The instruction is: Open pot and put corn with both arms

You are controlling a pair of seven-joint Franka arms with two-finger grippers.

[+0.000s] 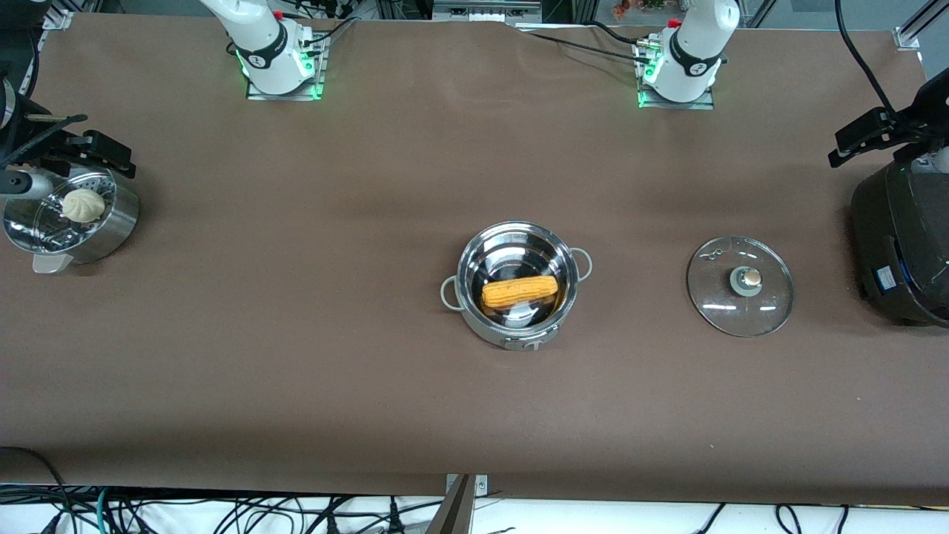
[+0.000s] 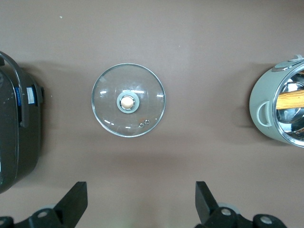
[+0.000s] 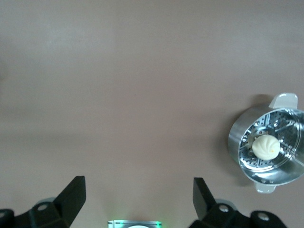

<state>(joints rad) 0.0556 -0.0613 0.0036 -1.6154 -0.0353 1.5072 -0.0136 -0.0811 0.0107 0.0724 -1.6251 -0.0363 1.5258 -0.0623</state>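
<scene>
The steel pot (image 1: 468,259) stands uncovered at mid table, and the yellow-orange corn (image 1: 519,291) lies inside it. Its glass lid (image 1: 740,285) lies flat on the table, knob up, beside the pot toward the left arm's end. The left wrist view shows the lid (image 2: 128,100), the pot (image 2: 266,95) and the corn (image 2: 290,99) from high up. My left gripper (image 2: 141,190) is open and empty, high over the table by the lid. My right gripper (image 3: 138,187) is open and empty, high over bare table near its own base. Both grippers show in the front view.
A perforated steamer pot (image 1: 118,222) with a white bun (image 1: 82,205) stands at the right arm's end; it also shows in the right wrist view (image 3: 236,137). A big black cooker (image 1: 901,245) stands at the left arm's end. My black grippers overhang both table ends.
</scene>
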